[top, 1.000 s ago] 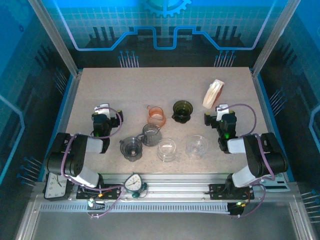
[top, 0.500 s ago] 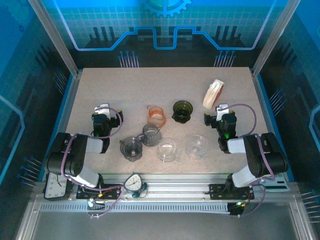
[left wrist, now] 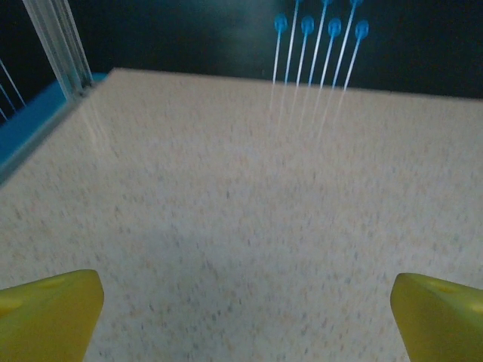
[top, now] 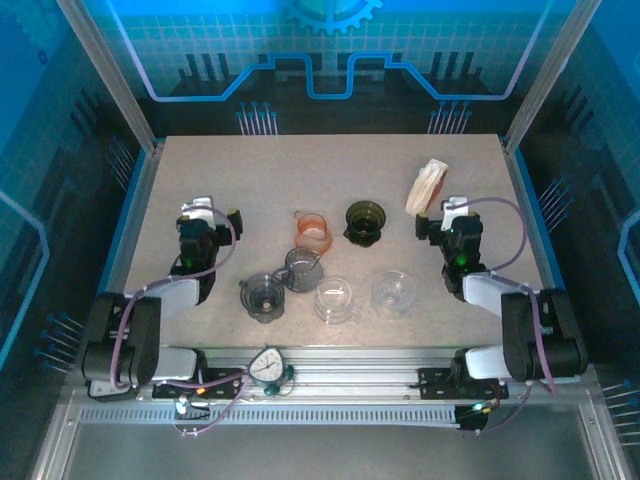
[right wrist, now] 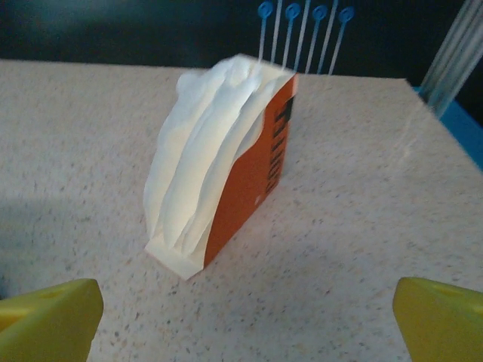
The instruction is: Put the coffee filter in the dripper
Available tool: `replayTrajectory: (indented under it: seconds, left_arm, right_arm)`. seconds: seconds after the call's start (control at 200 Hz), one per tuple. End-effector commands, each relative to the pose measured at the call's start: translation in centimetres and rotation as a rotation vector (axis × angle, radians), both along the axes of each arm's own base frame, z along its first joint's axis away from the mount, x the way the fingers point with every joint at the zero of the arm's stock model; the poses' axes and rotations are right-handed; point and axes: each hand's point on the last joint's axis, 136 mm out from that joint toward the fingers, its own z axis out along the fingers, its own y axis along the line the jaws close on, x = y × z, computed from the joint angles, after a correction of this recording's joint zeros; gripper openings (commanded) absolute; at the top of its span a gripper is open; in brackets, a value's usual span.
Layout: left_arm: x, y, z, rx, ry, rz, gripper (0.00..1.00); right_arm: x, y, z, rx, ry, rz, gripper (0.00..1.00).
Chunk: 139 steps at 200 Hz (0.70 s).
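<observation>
A speckled beige table [top: 330, 170] is filling the middle of the enclosure, with a thin blue strip [top: 126, 225] running along its left edge. Behind it, a back wall [top: 200, 50] printed with a blue grid and a gear emblem [top: 332, 12] is glowing softly. Slanted aluminium posts [top: 105, 70] are framing the corners, dark blue-lit side panels [top: 40, 200] are closing the sides, and a ridged metal rail [top: 360, 378] is spanning the near edge.

I see a speckled beige counter [top: 330, 170] with blue-headed pins [top: 255, 118] clustered along its far edge, and a small white dial device [top: 268, 365] on the near metal rail [top: 350, 385].
</observation>
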Motion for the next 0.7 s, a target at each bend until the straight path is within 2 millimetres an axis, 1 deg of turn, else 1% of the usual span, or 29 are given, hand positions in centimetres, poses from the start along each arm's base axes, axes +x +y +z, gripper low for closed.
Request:
replayTrajectory:
  seconds: [0.0,0.08,0.125,0.13,0.165,0.2,0.22,0.225,0.25,0.255,0.265,0.27,0.28,0.29,0.295,0.3,0.305,0.31,0.315,0.325,0.375,0.45,0.515,0.58,0.62,0.66,0.69]
  left_arm:
    - [-0.1,1.0,3.4,-0.069,-0.074,0.073,0.99]
    - [-0.2,1.9,6.4,-0.185,-0.17,0.153,0.99]
    - [-0.5,2.8,7.4,-0.287,-0.201,0.228,0.99]
    - [-0.6,2.9,7.5,-0.297,-0.202,0.235,0.99]
    - [-0.9,3.2,8.2,-0.367,-0.209,0.261,0.99]
    - [-1.2,3.5,8.7,-0.443,-0.204,0.289,0.99]
    - [-1.6,3.7,8.4,-0.503,-0.181,0.326,0.99]
    - [-1.8,3.8,8.1,-0.514,-0.165,0.339,0.99]
    - [-2.6,4.3,7.6,-0.57,-0.138,0.407,0.99]
    - [-2.7,4.4,7.7,-0.579,-0.138,0.417,0.99]
    - [-2.9,4.6,7.5,-0.599,-0.129,0.44,0.99]
    - [-3.0,4.7,7.5,-0.607,-0.125,0.448,0.99]
    - [-3.2,4.8,7.4,-0.621,-0.115,0.458,0.99]
    - [-3.2,4.7,7.3,-0.631,-0.105,0.457,0.99]
    - [-3.3,4.7,7.4,-0.635,-0.102,0.455,0.99]
    - [-3.2,4.7,7.4,-0.638,-0.098,0.452,0.99]
    - [-3.2,4.6,7.4,-0.643,-0.094,0.443,0.99]
    - [-3.2,4.5,7.4,-0.646,-0.09,0.436,0.99]
    - [-3.1,4.4,7.4,-0.649,-0.087,0.429,0.99]
    - [-3.0,4.3,7.5,-0.654,-0.083,0.415,0.99]
    - [-2.6,3.3,7.7,-0.689,-0.073,0.345,0.99]
    - [-2.3,1.7,8.1,-0.759,-0.089,0.253,0.99]
    - [-2.3,0.0,8.8,-0.828,-0.104,0.15,0.99]
    - [-2.4,-2.0,9.4,-0.868,-0.084,0.046,0.99]
    - [-2.5,-3.1,9.4,-0.883,-0.037,0.008,0.99]
    - [-2.9,-4.2,8.9,-0.88,0.041,-0.011,0.99]
    - [-3.3,-5.2,8.5,-0.859,0.107,-0.037,0.97]
  right_arm:
    - [-0.5,-1.4,2.0,0.025,0.034,-0.12,1.0]
    - [-1.0,-2.1,4.0,0.024,0.012,-0.211,1.0]
    - [-1.4,-2.7,4.7,0.037,0.007,-0.281,1.0]
    - [-1.4,-2.8,5.0,0.035,0.002,-0.287,1.0]
    - [-2.0,-3.5,4.9,0.079,0.021,-0.353,1.0]
    - [-3.0,-4.2,4.5,0.178,0.042,-0.437,1.0]
    - [-3.9,-4.7,4.1,0.251,0.061,-0.501,1.0]
    - [-4.1,-4.8,4.0,0.271,0.061,-0.516,1.0]
    - [-4.7,-5.1,3.6,0.35,0.078,-0.554,1.0]
    - [-4.5,-4.6,3.4,0.372,0.095,-0.522,1.0]
    - [-4.4,-4.4,3.4,0.392,0.102,-0.494,1.0]
    - [-4.4,-4.6,3.4,0.382,0.1,-0.495,1.0]
    - [-4.0,-3.7,3.4,0.424,0.115,-0.43,1.0]
    - [-3.7,-3.3,3.3,0.439,0.122,-0.391,1.0]
    - [-3.7,-3.4,3.4,0.432,0.116,-0.389,1.0]
    - [-3.4,-2.7,3.4,0.461,0.122,-0.345,1.0]
    - [-3.4,-2.8,3.5,0.456,0.115,-0.346,1.0]
    - [-3.3,-2.4,3.4,0.474,0.122,-0.317,1.0]
    - [-3.3,-2.5,3.4,0.473,0.118,-0.318,1.0]
    - [-3.1,-1.9,3.4,0.496,0.119,-0.28,1.0]
    - [-3.2,-1.3,3.2,0.556,0.111,-0.259,1.0]
    - [-3.4,0.5,3.2,0.587,0.161,-0.182,1.0]
    - [-4.0,2.1,3.0,0.542,0.244,-0.127,1.0]
    - [-5.1,3.8,2.6,0.482,0.328,-0.073,1.0]
    - [-6.0,4.8,2.1,0.452,0.374,-0.049,1.0]
    - [-6.9,5.5,1.6,0.428,0.413,-0.029,1.0]
    - [-7.6,6.1,1.1,0.412,0.444,-0.014,1.0]
